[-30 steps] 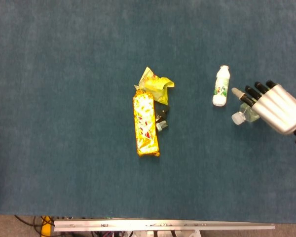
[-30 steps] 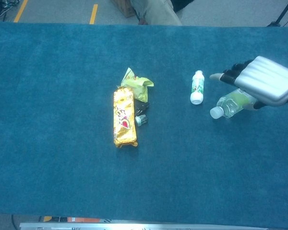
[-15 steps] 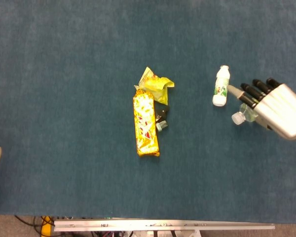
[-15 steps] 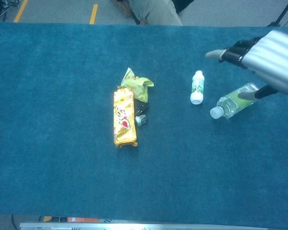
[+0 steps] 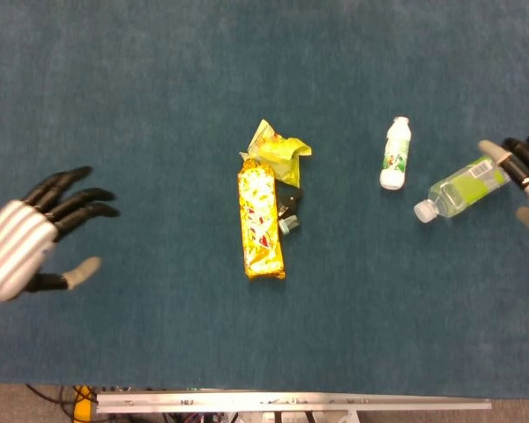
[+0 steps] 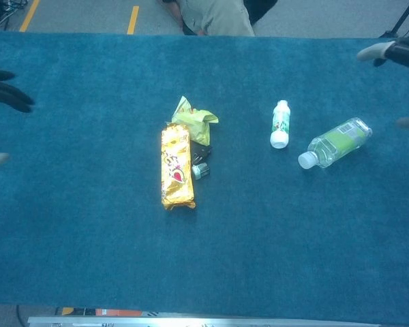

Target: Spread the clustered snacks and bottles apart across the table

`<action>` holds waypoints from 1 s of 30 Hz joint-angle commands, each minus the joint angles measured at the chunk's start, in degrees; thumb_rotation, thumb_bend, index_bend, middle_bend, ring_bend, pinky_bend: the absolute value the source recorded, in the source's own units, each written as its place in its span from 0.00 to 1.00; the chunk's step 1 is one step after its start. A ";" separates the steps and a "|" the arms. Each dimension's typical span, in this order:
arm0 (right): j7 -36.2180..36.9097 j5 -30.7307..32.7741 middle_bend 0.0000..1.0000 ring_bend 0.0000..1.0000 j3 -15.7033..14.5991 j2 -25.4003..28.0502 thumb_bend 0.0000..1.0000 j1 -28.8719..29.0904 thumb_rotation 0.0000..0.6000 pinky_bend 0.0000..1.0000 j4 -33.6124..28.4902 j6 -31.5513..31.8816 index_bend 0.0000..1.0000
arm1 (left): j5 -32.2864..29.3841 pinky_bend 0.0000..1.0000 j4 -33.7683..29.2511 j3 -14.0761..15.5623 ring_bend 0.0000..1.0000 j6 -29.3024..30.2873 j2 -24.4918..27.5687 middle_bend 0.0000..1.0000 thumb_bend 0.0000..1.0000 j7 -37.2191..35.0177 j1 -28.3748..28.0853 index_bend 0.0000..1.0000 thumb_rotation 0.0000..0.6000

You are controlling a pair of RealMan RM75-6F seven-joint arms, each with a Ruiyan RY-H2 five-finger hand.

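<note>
Since the earlier frames, the right hand (image 5: pixel 525 172) has been drawn back to the table's right edge, released and empty, and the clear bottle (image 5: pixel 458 188) is left lying beside the white bottle (image 5: pixel 395 153). Meanwhile the left hand (image 5: pixel 31 245) has been brought into view, fingers spread, holding nothing. To its right, well apart, the remaining cluster is seen: a long yellow snack pack (image 5: pixel 260 222), lengthwise toward the robot, touching a crumpled yellow-green bag (image 5: pixel 280 152) and a small dark item (image 5: pixel 288 210). By judgement, the left hand is nearer it.
</note>
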 commanded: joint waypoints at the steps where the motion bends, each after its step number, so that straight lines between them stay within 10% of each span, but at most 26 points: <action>1: -0.06 0.60 0.34 0.34 0.37 0.44 0.00 -0.69 1.00 0.54 -0.54 0.18 0.22 | 3.01 0.12 2.90 0.43 0.05 -1.69 -2.63 0.22 0.31 -0.96 -3.62 0.25 1.00; 30: 2.21 2.28 0.35 0.35 2.49 -0.81 0.00 -2.77 1.00 0.54 1.29 -2.69 0.22 | 6.18 0.10 2.60 2.97 0.02 -17.22 -11.07 0.11 0.31 10.12 -21.95 0.12 1.00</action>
